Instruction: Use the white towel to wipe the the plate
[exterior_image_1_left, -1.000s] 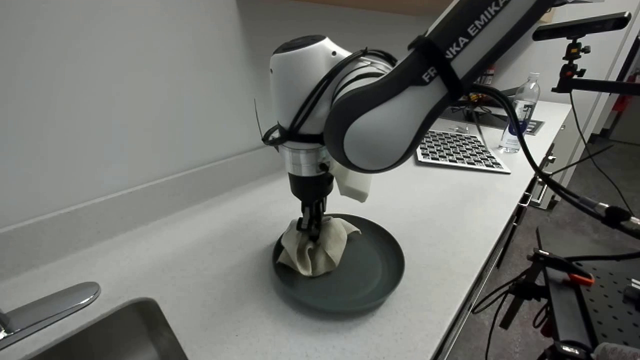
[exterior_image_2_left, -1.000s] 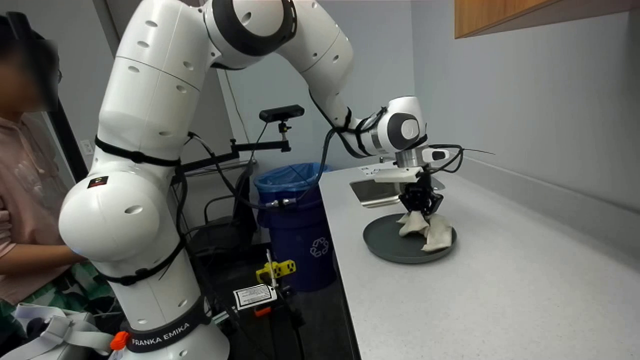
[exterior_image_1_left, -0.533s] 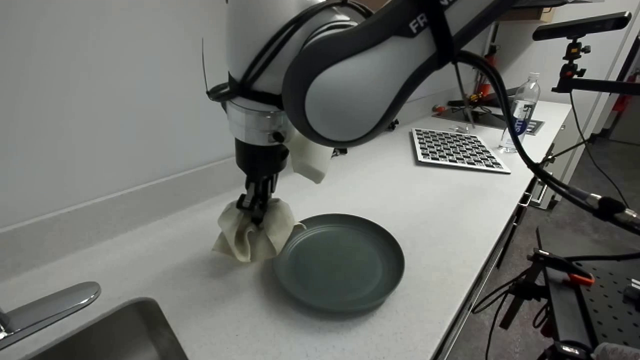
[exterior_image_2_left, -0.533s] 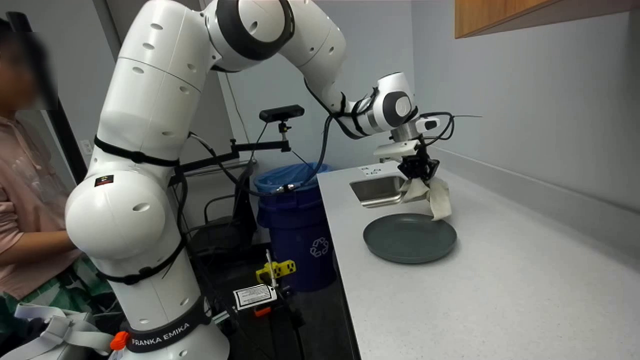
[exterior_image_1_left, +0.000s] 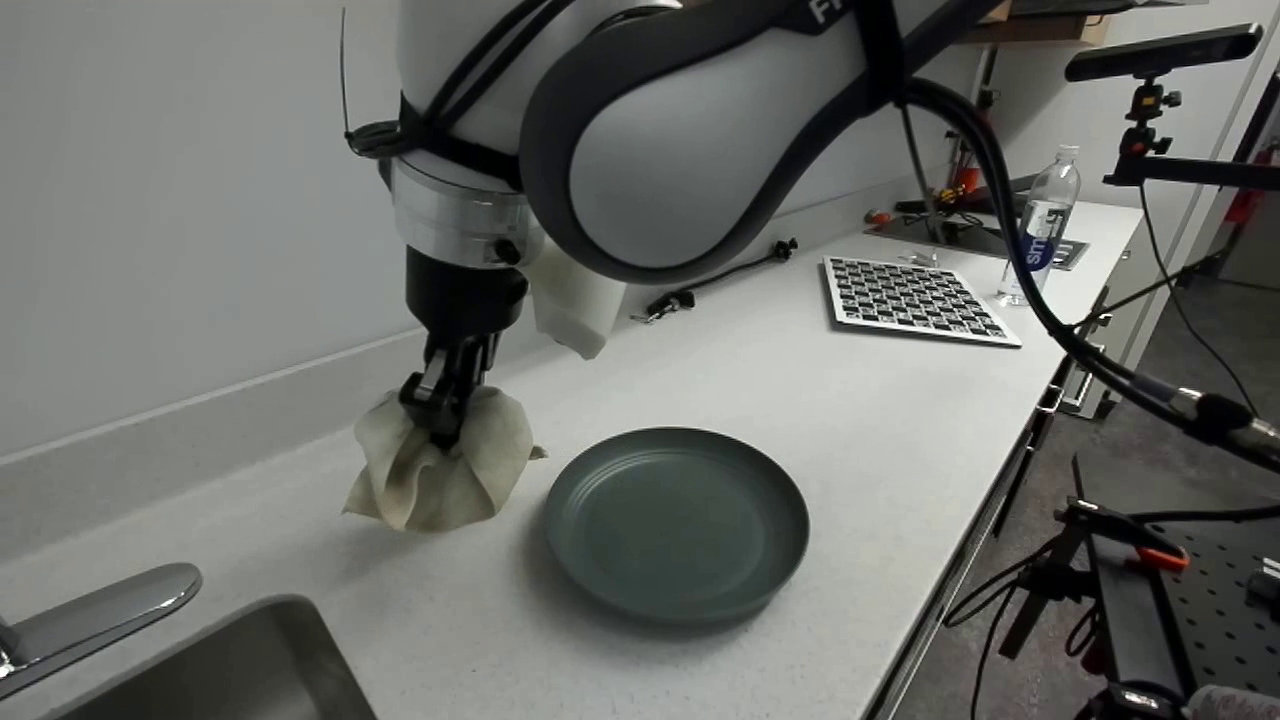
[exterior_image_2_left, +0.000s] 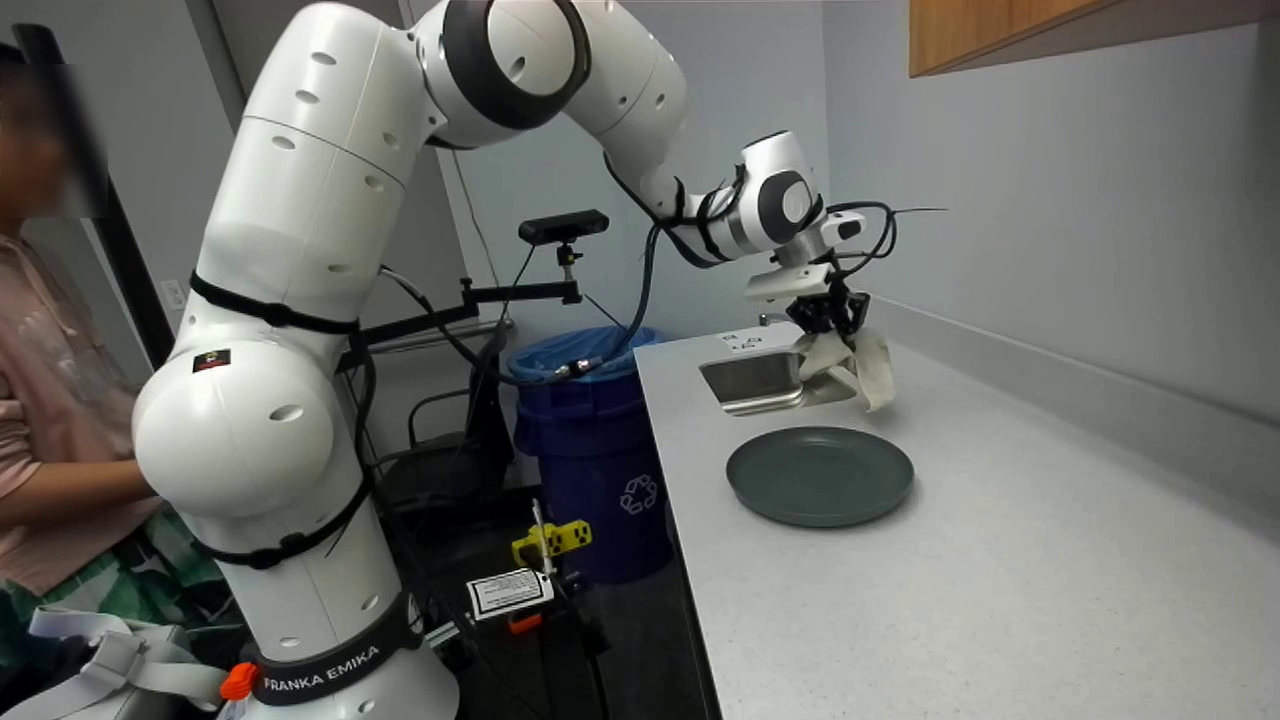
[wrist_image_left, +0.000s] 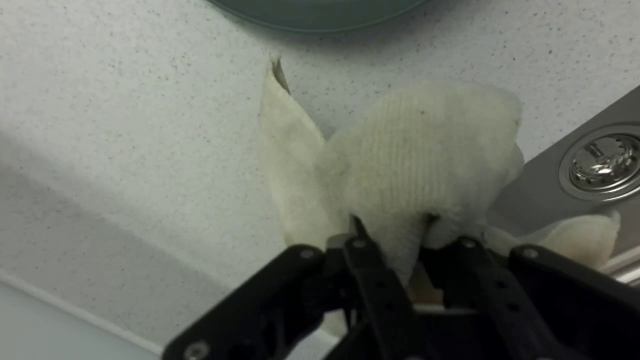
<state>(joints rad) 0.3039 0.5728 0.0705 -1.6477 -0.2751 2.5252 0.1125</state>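
The gripper (wrist_image_left: 394, 225) grasps the towel (exterior_image_1_left: 440, 490) by its bunched middle, jaws pressed in on the folds; the towel hangs creased above the counter (exterior_image_1_left: 480, 640), between the plate (exterior_image_1_left: 680, 525) and the counter's wall edge, apart from the plate; in the wrist view one flap shows across the sink (wrist_image_left: 535, 182), near the drain (wrist_image_left: 605, 162); the plate lies flat on the counter, nearer the outer edge than the wall edge; a faucet (exterior_image_1_left: 115, 612) stands beside the sink; farther along, a checkered board (exterior_image_1_left: 915, 300) lies flat, with a bottle (exterior_image_1_left: 1040, 235) upright between it and the outer edge; in an exterior view, a blue bin (exterior_image_2_left: 600, 450) stands off that edge, the arm (exterior_image_2_left: 300, 240) arches over the counter, and a person (exterior_image_2_left: 65, 430), face blurred, shows partly behind the arm.
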